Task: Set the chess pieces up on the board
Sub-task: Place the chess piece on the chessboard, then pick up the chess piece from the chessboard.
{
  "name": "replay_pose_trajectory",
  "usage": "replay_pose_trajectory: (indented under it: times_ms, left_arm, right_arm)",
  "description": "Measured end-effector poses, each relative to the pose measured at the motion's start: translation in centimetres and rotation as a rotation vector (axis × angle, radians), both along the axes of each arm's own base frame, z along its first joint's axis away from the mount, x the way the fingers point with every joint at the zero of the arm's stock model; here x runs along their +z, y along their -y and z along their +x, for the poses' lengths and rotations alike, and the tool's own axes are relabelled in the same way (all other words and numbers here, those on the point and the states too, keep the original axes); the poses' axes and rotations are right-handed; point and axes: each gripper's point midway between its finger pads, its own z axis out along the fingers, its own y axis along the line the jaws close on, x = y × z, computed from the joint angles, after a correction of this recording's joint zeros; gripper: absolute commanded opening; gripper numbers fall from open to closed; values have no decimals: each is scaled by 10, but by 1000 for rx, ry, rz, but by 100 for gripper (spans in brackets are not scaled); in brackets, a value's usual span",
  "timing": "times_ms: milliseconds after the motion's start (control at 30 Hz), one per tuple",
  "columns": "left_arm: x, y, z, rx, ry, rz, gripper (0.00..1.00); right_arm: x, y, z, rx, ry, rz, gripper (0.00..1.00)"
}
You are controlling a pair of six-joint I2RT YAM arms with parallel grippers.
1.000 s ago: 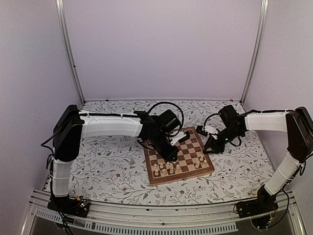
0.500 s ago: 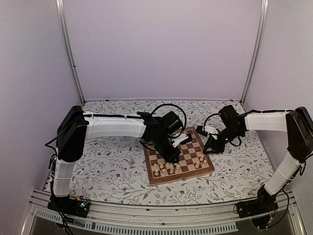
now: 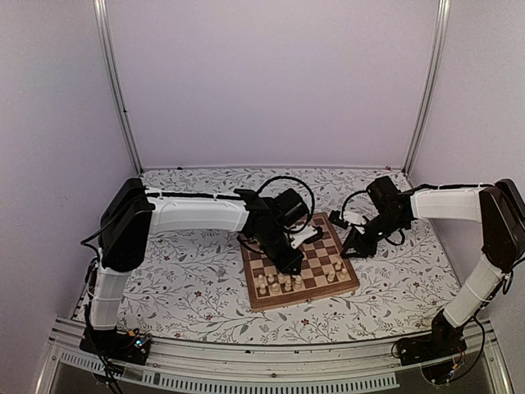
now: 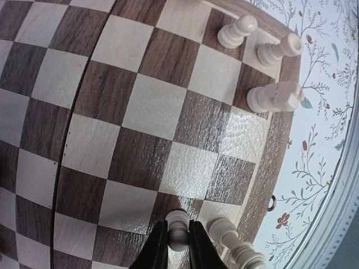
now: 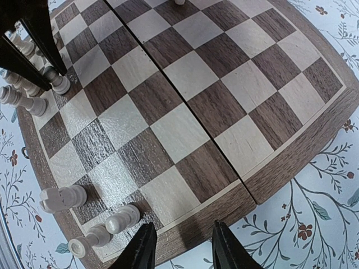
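The board (image 3: 321, 249) lies on the floral tabletop between my arms. Pale chess pieces (image 3: 276, 282) stand along its near edge, with more at the near right (image 3: 335, 268). My left gripper (image 3: 289, 263) reaches down onto the board. In the left wrist view its fingers (image 4: 158, 246) press both sides of a small pale pawn (image 4: 178, 223) that stands on a dark square, beside another piece (image 4: 225, 231). My right gripper (image 5: 182, 228) hangs open over the board's right rim (image 5: 280, 168), holding nothing.
Three more pieces (image 4: 270, 96) stand at the board's far corner in the left wrist view. The right wrist view shows a knight (image 5: 63, 197), a pawn and a rook (image 5: 122, 217) near its fingers. Flowered tabletop (image 3: 189, 279) surrounds the board, with purple walls behind.
The left arm has shifted slightly to the right, its gripper staying low over the board's near half with the pawn between its fingers. The right arm has not moved.
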Motion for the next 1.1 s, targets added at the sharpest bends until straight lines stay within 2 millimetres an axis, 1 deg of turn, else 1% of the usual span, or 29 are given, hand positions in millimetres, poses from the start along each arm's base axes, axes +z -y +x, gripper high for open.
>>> replay_pose_trajectory:
  times_ms: [100,267,367,500,600,700,767,833,867,900,933,967,1033,1100]
  left_arm:
    - [-1,0,0,-5,1,5,27]
    - [-2,-2,-1,-6,-2,15,30]
    - [2,-2,0,-5,6,18,34]
    - [17,-4,7,-4,64,18,39]
    - [39,-9,17,10,134,9,39]
    - [69,-16,31,37,211,-15,39]
    - [83,-25,43,66,250,-20,39]
    - [89,-37,60,101,279,-13,40]
    - [91,-45,71,123,291,-7,39]
    - [91,-54,83,149,301,3,40]
    - [90,-64,96,177,303,9,39]
    - [87,-73,105,201,300,11,40]
    - [78,-93,125,266,274,3,40]
    - [67,-109,139,319,253,-10,40]
  right_arm:
    - [0,0,0,0,-1,-1,37]
    - [-1,0,-1,0,-3,-1,37]
    - [-1,0,-1,0,-4,-1,37]
    - [0,0,0,0,-3,0,37]
    - [1,0,1,0,0,1,37]
    - [6,-2,5,-1,11,6,37]
    - [11,-4,8,-2,24,11,38]
    - [21,-6,14,-5,45,21,38]
    - [29,-7,17,-4,61,28,38]
    - [44,-10,24,-3,92,42,38]
    - [49,-12,27,-3,103,48,38]
    - [58,-14,31,-1,118,60,38]
    - [80,-24,42,9,152,106,38]
    - [98,-36,50,23,172,150,38]
